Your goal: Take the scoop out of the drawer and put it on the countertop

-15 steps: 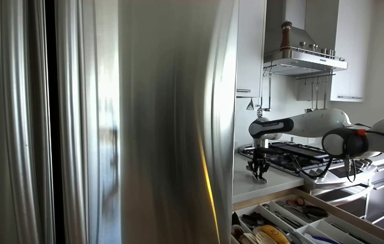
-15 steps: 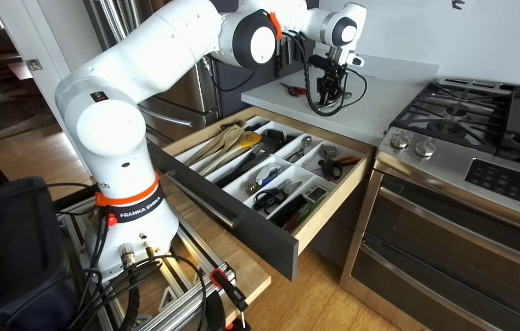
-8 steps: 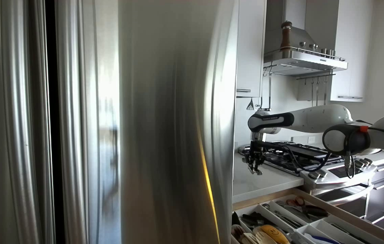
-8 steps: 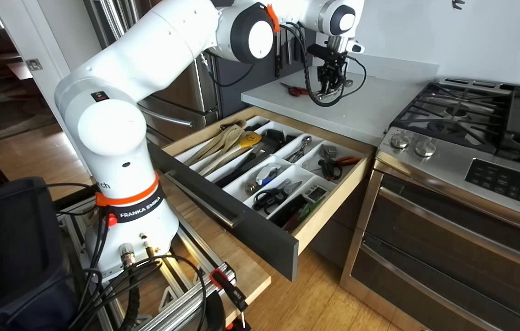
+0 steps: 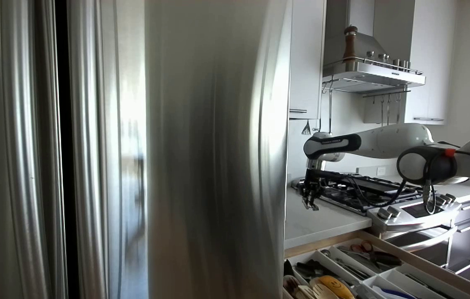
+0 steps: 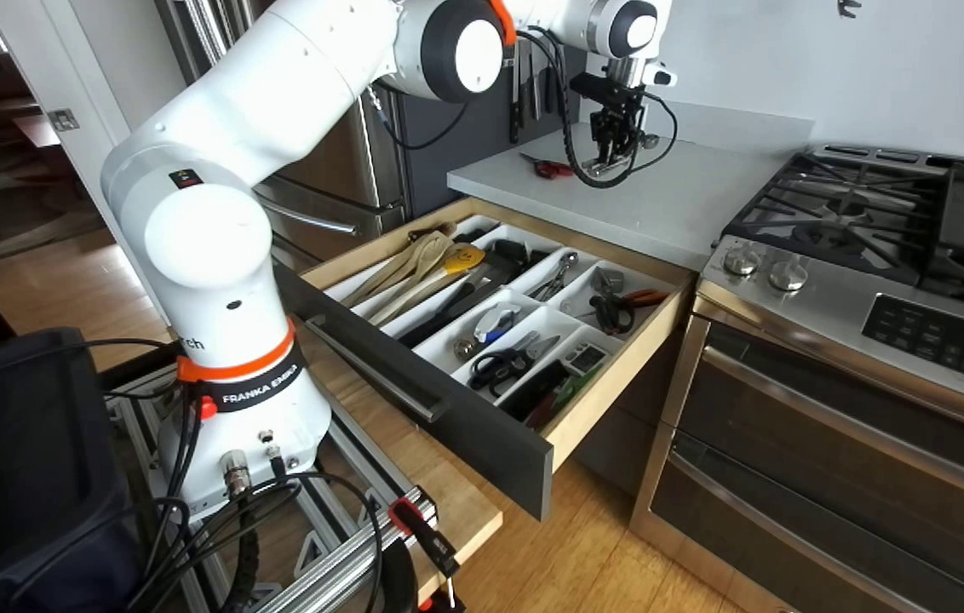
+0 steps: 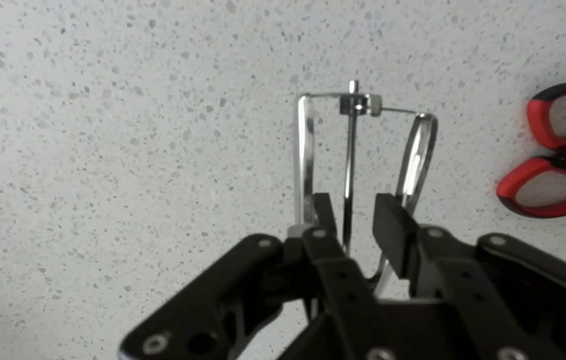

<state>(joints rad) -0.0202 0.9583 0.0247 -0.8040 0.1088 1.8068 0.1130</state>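
The scoop is shiny metal with two looped handle arms and a thin middle rod. In the wrist view my gripper has its fingers apart between the handle arms, close against them from inside. The rod runs between the fingers without visible contact. The scoop hangs on the spread fingers above the white countertop; its round head shows beside the gripper in an exterior view. The gripper also shows in an exterior view, black at its tips. The open drawer stands in front of the countertop.
Red-handled scissors lie on the countertop, right of the scoop in the wrist view. The drawer holds wooden spoons, scissors and a metal utensil. A gas stove adjoins the countertop; a fridge blocks much of an exterior view.
My gripper has risen from near the countertop, and the scoop has moved up with it. The drawer and its contents have not moved.
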